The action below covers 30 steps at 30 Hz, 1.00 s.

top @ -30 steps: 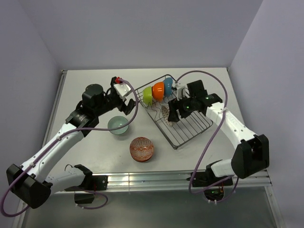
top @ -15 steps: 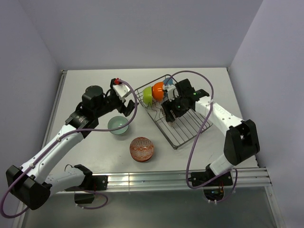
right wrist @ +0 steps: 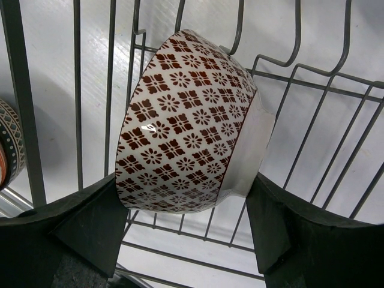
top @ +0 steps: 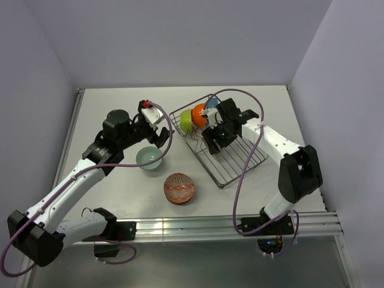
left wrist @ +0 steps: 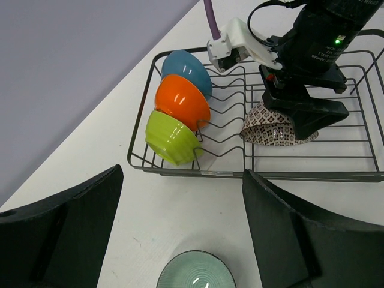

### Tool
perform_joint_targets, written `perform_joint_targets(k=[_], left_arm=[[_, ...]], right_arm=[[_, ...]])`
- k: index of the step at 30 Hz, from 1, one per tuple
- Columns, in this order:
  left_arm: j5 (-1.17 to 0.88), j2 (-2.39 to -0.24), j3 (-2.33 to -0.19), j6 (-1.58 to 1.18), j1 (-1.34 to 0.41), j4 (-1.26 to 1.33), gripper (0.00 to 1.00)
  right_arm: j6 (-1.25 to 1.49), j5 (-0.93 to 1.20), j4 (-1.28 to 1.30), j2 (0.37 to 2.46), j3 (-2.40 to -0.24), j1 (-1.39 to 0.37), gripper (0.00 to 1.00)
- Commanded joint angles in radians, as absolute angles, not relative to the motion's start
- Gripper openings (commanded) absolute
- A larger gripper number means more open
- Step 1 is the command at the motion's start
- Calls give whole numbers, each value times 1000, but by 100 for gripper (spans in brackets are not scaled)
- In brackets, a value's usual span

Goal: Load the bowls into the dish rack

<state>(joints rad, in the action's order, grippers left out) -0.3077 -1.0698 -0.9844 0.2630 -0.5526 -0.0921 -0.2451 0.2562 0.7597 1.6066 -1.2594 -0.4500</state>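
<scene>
The dish rack (top: 240, 161) is a dark wire basket. Lime green (top: 186, 121), orange (top: 199, 114) and blue (top: 211, 103) bowls stand in a row at its far left end. They also show in the left wrist view: lime green (left wrist: 171, 137), orange (left wrist: 182, 102), blue (left wrist: 187, 69). My right gripper (top: 215, 141) is shut on the dark brown patterned bowl (right wrist: 189, 156) and holds it tilted on its side over the rack's tines, close beside the row. My left gripper (left wrist: 180, 180) is open and empty above a pale green ringed bowl (top: 149, 158). A red-orange patterned bowl (top: 179, 188) sits nearer the front.
The rack's near wire rim (left wrist: 252, 174) lies between my left gripper and the racked bowls. The right arm's purple cable (top: 246, 174) loops over the rack. Grey walls close the table at the back and both sides.
My right gripper has moved down over the rack with the brown patterned bowl. The left arm has barely moved.
</scene>
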Motion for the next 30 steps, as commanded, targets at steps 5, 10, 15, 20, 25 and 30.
perform_joint_targets(k=[5, 10, 15, 20, 25, 30], left_arm=[[-339, -1037, -986, 227, -548, -48, 86], [-333, -1035, -983, 238, -545, -49, 86], [-337, -1034, -983, 239, -545, -46, 86], [-337, -1034, -980, 239, -545, -46, 86], [-337, -1032, -985, 244, -543, -49, 86], [-337, -1032, -982, 249, -545, -52, 86]], right_arm=[[-310, 282, 791, 1626, -1321, -489, 0], [-318, 273, 804, 1612, -1316, -503, 0], [-308, 232, 807, 1579, -1305, -503, 0], [-285, 218, 808, 1546, -1307, -502, 0], [-268, 219, 818, 1528, -1312, -503, 0], [-278, 244, 831, 1535, -1312, -503, 0]])
